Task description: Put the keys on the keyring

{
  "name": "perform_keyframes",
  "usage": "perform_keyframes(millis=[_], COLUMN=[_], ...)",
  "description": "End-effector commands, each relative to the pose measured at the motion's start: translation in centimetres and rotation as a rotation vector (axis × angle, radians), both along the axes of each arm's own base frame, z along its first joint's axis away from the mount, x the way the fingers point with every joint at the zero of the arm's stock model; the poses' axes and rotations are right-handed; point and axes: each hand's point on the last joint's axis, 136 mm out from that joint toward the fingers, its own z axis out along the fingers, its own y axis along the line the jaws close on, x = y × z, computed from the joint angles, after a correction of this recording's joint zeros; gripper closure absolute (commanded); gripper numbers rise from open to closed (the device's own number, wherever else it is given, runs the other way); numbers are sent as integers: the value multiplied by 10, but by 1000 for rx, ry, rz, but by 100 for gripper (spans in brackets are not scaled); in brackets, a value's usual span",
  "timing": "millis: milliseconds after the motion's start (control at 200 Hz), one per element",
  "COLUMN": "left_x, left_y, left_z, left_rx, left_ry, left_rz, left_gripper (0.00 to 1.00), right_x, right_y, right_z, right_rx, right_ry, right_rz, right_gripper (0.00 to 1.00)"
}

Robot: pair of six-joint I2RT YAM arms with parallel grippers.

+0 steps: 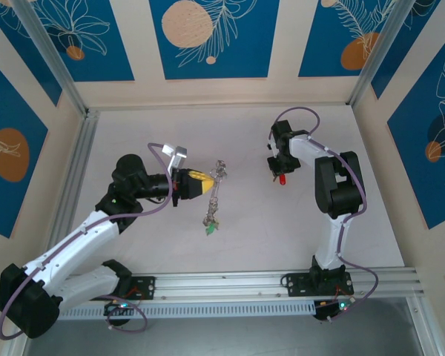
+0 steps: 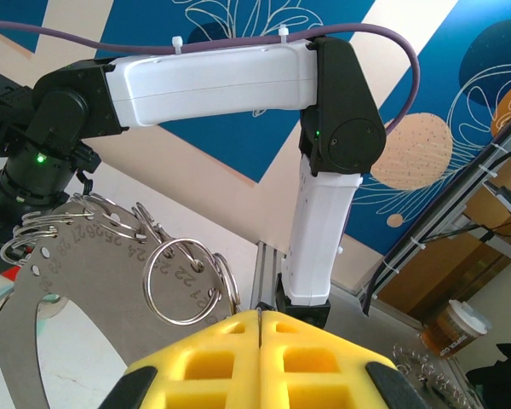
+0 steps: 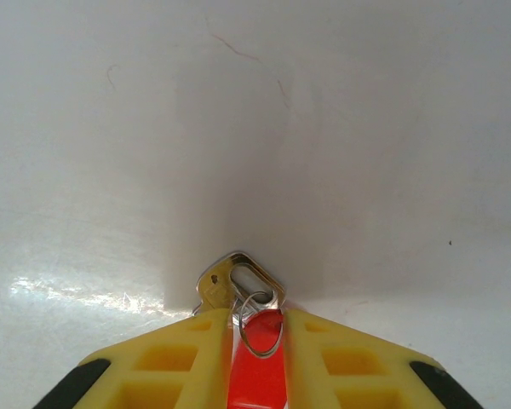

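The keyring (image 1: 216,191) hangs over the middle of the table (image 1: 252,237), its edge pinched by the pressed-together left gripper (image 1: 208,183); it is judged light, stiff and slick, best held by the flat metal band, not the loose loops. Farther back on the right, the right gripper (image 3: 257,341) pinches the red key (image 3: 257,371) low over the table (tiny, light, slippery: grip the tag). The keyring is a grey numbered band strung with wire loops, a green key (image 1: 209,228) at its near end.
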Motion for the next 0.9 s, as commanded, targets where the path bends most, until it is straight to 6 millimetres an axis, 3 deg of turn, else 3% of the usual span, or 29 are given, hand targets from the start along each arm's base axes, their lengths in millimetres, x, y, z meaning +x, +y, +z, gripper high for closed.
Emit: perform_keyframes(millis=[0, 565, 895], left_x=[-4, -3, -2], left_y=[4, 5, 6], left_z=[16, 16, 15], left_rx=[-43, -43, -38], left_ry=[-65, -66, -65], left_rz=[-12, -8, 0], left_gripper=[100, 100, 100], right_x=[2, 2, 0], right_y=[-2, -3, -3], right_z=[-2, -2, 1], right_rx=[-1, 17, 35], right_ry=[17, 15, 8], right_rz=[5, 1, 9], right_gripper=[79, 82, 91])
